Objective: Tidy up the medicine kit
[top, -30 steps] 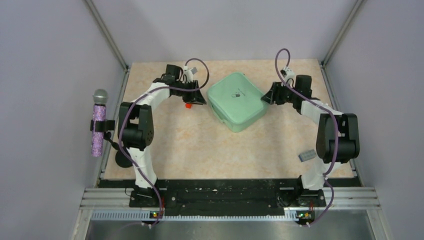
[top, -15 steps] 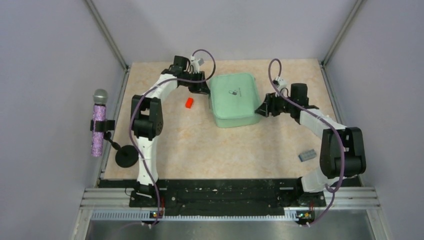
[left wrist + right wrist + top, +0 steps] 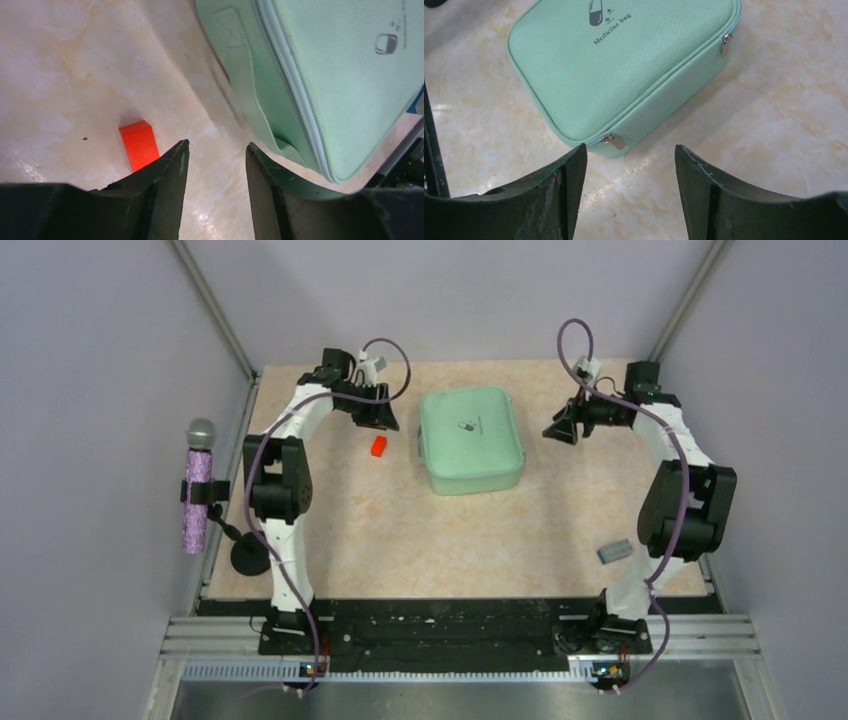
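The mint-green medicine bag lies zipped shut at the back middle of the table, squared to its edges. It shows in the left wrist view and in the right wrist view, with two zipper pulls on its side. My left gripper is open and empty, just left of the bag. My right gripper is open and empty, a short way right of the bag. A small red block lies on the table left of the bag, also in the left wrist view.
A small grey-blue block lies at the right front of the table beside the right arm. A purple microphone on a black stand hangs off the left edge. Grey walls enclose the table.
Both grippers have drawn back from the bag's sides; the right arm has also risen a little. The bag, turned square half a second ago, has stayed put.
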